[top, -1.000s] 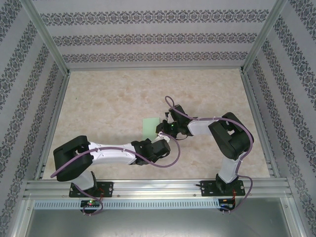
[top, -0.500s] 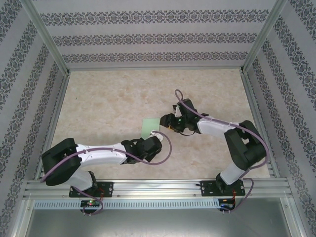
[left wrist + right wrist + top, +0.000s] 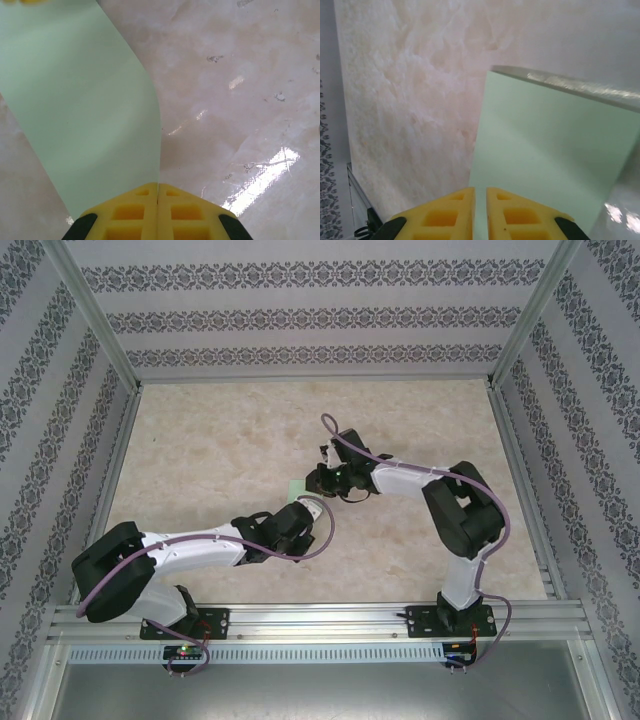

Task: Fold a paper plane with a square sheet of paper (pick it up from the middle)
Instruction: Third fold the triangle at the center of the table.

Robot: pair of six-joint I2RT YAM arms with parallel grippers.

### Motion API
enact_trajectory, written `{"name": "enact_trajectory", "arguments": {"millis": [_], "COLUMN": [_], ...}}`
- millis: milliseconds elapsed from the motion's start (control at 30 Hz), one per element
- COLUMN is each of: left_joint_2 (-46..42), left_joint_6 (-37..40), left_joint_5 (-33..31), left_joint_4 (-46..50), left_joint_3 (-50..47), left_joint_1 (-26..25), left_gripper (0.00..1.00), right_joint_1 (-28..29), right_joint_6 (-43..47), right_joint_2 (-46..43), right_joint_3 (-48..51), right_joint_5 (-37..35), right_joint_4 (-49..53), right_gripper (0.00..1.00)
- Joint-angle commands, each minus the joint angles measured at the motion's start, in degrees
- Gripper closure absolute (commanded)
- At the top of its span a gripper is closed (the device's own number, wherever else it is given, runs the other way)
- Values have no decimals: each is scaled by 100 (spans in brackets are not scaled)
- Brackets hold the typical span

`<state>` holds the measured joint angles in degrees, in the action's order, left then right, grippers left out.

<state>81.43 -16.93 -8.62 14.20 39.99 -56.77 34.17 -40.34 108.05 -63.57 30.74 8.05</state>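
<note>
The square sheet of paper (image 3: 85, 110) bows above the marbled table (image 3: 240, 100), near its centre. From overhead, our left gripper (image 3: 158, 189) clamps its 6 o'clock edge. Our right gripper (image 3: 480, 192), at 3 o'clock, is slightly open, not clenched on it. Both wrists hide most of it.

Patterned wallpaper (image 3: 300, 315), pale with dark ornamental bands, closes in three sides. Bare aluminium posts (image 3: 95, 315) stand in the back corners. The table (image 3: 220, 440) is a glossy beige marble look, catching bright glare from overhead light. A slotted metal rail (image 3: 320, 618) runs along the near edge.
</note>
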Motion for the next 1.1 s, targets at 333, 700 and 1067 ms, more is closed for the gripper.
{"name": "enact_trajectory", "arguments": {"millis": [333, 700, 1067], "left_joint_2": [-77, 259, 528], "left_joint_6": [-22, 289, 555], "left_joint_5": [1294, 2014, 2614], "left_joint_4": [-533, -511, -450], "left_joint_3": [-259, -36, 231], "left_joint_1": [747, 1391, 1892], "left_gripper": [100, 100, 100], "right_joint_1": [139, 176, 138], "right_joint_6": [983, 1367, 1441], "right_joint_2": [758, 866, 883], "right_joint_3": [-670, -911, -929], "right_joint_5": [-462, -666, -493], "right_joint_4": [1300, 1757, 1715], "right_gripper": [86, 85, 85]}}
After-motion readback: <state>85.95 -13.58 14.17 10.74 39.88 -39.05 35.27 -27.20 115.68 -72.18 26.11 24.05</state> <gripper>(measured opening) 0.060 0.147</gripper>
